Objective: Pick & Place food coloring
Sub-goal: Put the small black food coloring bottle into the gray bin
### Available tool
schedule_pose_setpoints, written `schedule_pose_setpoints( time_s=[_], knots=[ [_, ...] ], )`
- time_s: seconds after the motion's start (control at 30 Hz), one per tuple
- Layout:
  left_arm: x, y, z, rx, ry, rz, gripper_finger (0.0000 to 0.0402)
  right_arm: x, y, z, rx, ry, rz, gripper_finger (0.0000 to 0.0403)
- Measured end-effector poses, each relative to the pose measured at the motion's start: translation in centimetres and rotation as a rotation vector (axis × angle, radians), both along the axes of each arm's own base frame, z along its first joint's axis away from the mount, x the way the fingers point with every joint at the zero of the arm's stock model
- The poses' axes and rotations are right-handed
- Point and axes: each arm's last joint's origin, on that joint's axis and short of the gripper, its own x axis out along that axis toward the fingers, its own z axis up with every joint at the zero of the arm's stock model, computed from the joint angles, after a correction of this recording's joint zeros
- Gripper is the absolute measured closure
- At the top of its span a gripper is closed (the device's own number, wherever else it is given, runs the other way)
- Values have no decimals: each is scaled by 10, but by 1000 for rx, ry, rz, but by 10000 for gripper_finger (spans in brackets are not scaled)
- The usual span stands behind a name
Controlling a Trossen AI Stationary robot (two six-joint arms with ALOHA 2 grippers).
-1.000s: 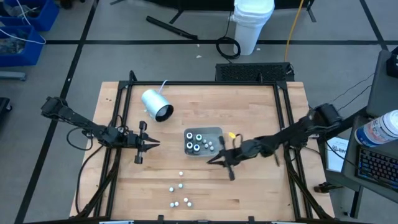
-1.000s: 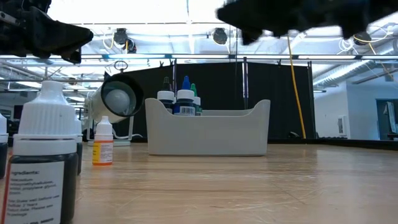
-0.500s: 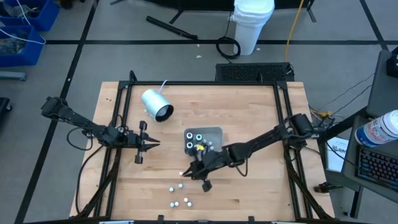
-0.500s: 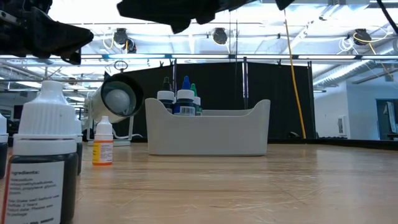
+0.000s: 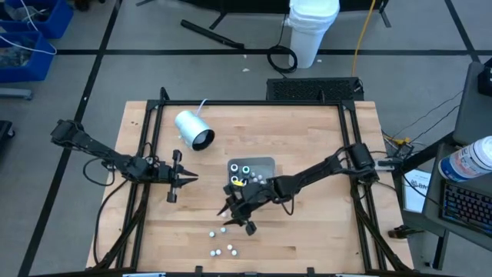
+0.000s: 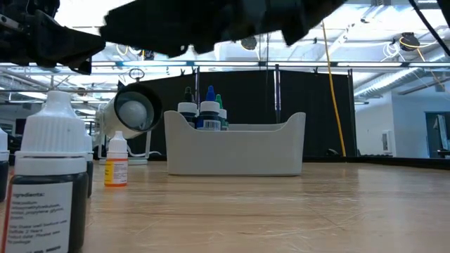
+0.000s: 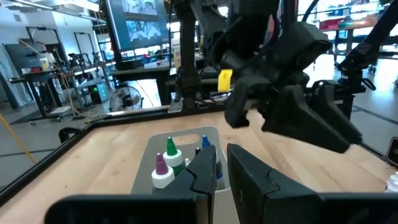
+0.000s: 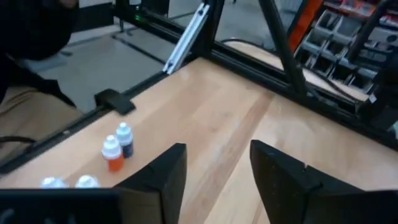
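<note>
Bottle (image 6: 50, 184) label reads "Ingredients:"; right gripper (image 5: 234, 214) jaws parted above table.

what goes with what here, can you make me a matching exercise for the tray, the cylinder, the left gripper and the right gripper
Things:
1. tray
2. cylinder
3. left gripper
4. right gripper

Descriptions:
A. open, above the table between the tray and the loose bottles
B. lying on its side near the table's far left part
C. holds several bottles, mid-table
D. waiting left of the tray

Pairs: 1-C, 2-B, 3-D, 4-A
</note>
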Motion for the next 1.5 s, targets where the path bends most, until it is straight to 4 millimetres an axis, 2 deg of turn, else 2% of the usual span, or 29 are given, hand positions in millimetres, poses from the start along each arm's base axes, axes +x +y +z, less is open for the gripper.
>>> schedule_pose_setpoints(
  time_s=[0.17, 0.27, 0.57, 0.73, 0.93, 1.13, 1.27, 1.5],
  knots=[
    [0, 0, 0, 3, 1, 0, 353, 8, -1, -25, -3, -12, -22, 224],
    [0, 0, 0, 1, 1, 0, 353, 11, -2, -31, -24, 0, -72, 223],
    [0, 0, 0, 7, 1, 0, 353, 12, 0, -28, -57, 72, -90, 228],
    [0, 0, -1, 5, 8, 0, 353, -3, 23, -5, -108, 67, -78, 225],
    [0, 0, -2, 13, 20, -1, 353, -20, 53, 4, -148, 92, -58, 233],
    [0, 0, -2, 122, 12, -2, 353, -32, 78, 3, -86, 129, -111, 240],
    [0, 0, -2, 183, 7, 1, 353, -37, 96, 14, -83, 87, -119, 237],
    [0, 0, -2, 268, -3, 5, 353, -45, 107, 10, -93, 118, -93, 244]
  ],
)
